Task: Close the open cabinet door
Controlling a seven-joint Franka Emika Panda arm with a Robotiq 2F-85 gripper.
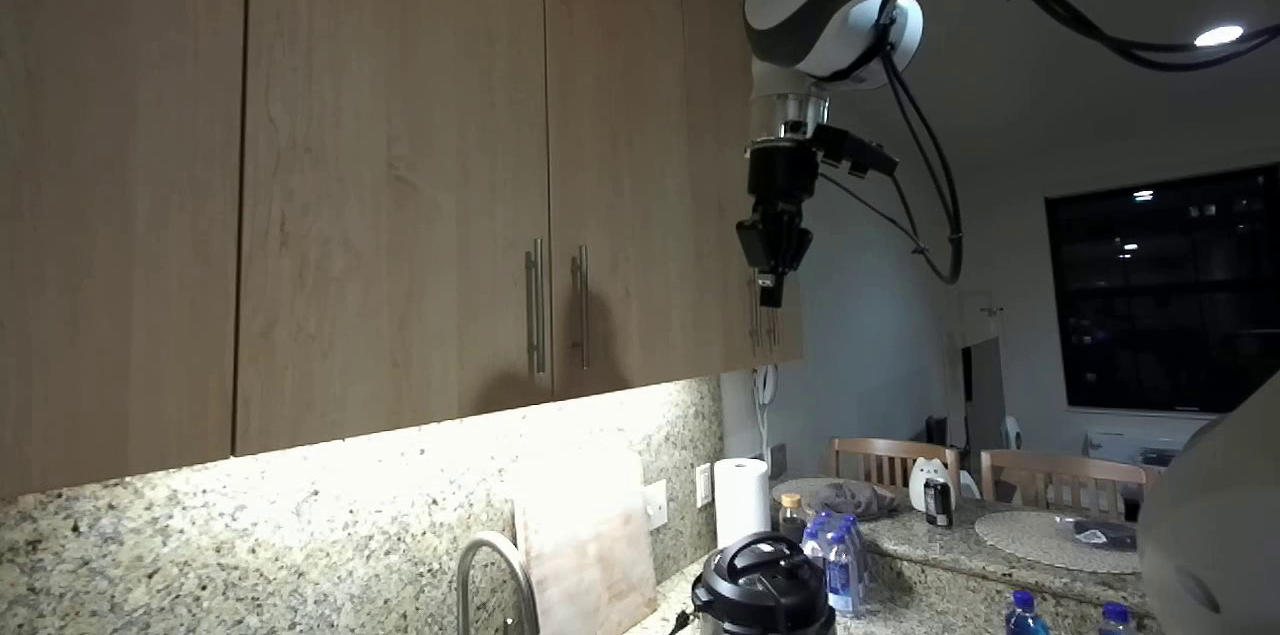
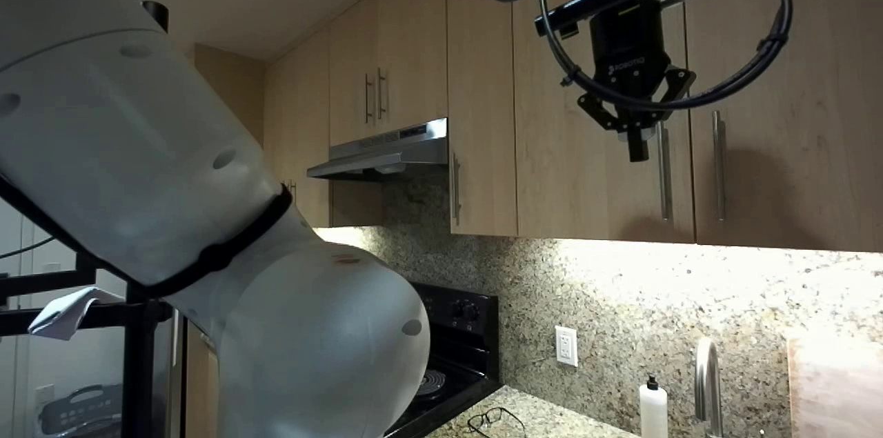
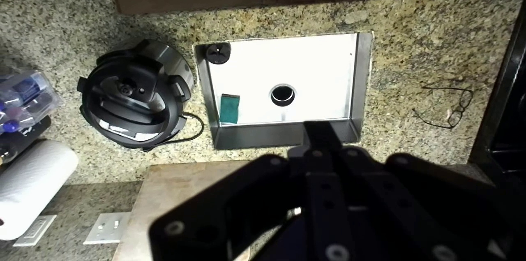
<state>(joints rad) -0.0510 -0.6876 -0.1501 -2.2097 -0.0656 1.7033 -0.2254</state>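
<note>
The cabinet door [image 2: 481, 114] is the narrow light-wood upper panel beside the range hood, with a slim metal bar handle [image 2: 455, 186] at its left edge. It looks flush with its neighbours, and no inner face shows. Part of it also appears at the left of an exterior view [image 1: 115, 195], its handle out of frame. My gripper [image 2: 638, 148] points down, fingertips together and nothing between them. In that view it overlaps the wider door to the right of the narrow one. It also shows in an exterior view [image 1: 770, 290] and the wrist view [image 3: 322, 133], where no upper cabinet door shows.
Wider light-wood doors [image 1: 395, 165] with bar handles stand beside the narrow one. The range hood [image 2: 386, 152] juts out at its left. Below are the sink [image 3: 363, 88], faucet [image 2: 705, 383], black-lidded cooker [image 3: 131, 96], cutting board [image 1: 585, 535] and eyeglasses [image 3: 456, 115].
</note>
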